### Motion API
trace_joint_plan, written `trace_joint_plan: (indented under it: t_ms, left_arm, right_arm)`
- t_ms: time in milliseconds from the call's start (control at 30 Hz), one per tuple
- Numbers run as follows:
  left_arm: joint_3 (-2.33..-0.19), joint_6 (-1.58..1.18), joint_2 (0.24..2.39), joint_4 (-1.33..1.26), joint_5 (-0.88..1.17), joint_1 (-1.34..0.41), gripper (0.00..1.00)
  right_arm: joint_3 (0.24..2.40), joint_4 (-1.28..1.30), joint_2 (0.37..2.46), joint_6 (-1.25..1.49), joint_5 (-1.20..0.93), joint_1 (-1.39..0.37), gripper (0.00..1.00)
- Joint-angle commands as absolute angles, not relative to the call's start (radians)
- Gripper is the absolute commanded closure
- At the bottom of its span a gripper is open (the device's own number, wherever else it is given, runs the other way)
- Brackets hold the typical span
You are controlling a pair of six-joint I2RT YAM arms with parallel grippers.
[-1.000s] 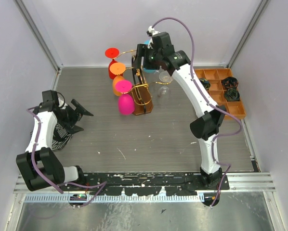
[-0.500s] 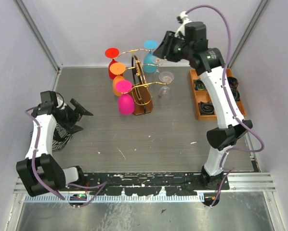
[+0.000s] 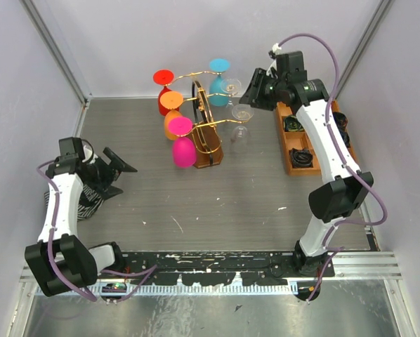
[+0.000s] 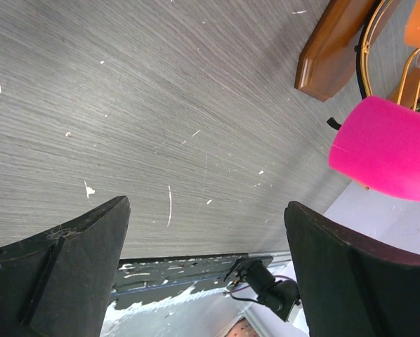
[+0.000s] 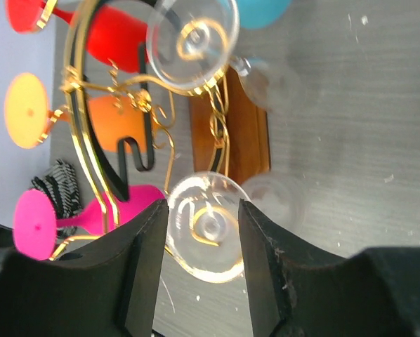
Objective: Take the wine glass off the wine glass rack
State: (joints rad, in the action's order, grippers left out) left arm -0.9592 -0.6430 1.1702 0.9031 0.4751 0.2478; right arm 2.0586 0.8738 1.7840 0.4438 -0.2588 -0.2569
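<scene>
The wine glass rack (image 3: 208,149), gold wire on a brown wooden base, stands at the back centre with several glasses hanging bowl-down. A clear wine glass (image 3: 242,112) hangs on its right side. In the right wrist view its round foot (image 5: 206,235) sits on a gold scroll of the wine glass rack (image 5: 90,161). My right gripper (image 5: 203,207) is open just short of that foot, not touching it. From above, the right gripper (image 3: 246,102) reaches in from the right. My left gripper (image 3: 124,177) hovers wide open at the far left; the left wrist view shows the left gripper (image 4: 206,207) empty over bare tabletop.
A second clear glass (image 5: 192,35) hangs just behind the nearer one. Red, orange, blue and pink glasses (image 3: 183,152) fill the rack's left and back. An orange-brown compartment tray (image 3: 294,151) lies under my right arm. A zebra-striped object (image 3: 90,200) lies beneath the left arm.
My right arm has swung from over the rack to its right side, beside the clear glasses. Its jaws have narrowed, just short of the glass foot. The left arm has hardly moved.
</scene>
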Motion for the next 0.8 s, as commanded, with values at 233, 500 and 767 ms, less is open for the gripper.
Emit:
trace_joint_plan:
  t_ms: [233, 500, 767]
  left_arm:
    - [-0.93, -0.661, 1.134, 0.913, 0.525, 0.249, 0.02]
    - [-0.915, -0.66, 1.128, 0.913, 0.531, 0.249, 0.02]
    - [-0.907, -0.658, 1.123, 0.914, 0.535, 0.249, 0.02]
  right_arm:
    - [1.915, 0.822, 1.651, 0.425, -0.273, -0.242, 0.48]
    - [1.894, 0.821, 1.636, 0.419, -0.261, -0.236, 0.47]
    - [1.874, 0.791, 1.654, 0.428, -0.317, -0.234, 0.51]
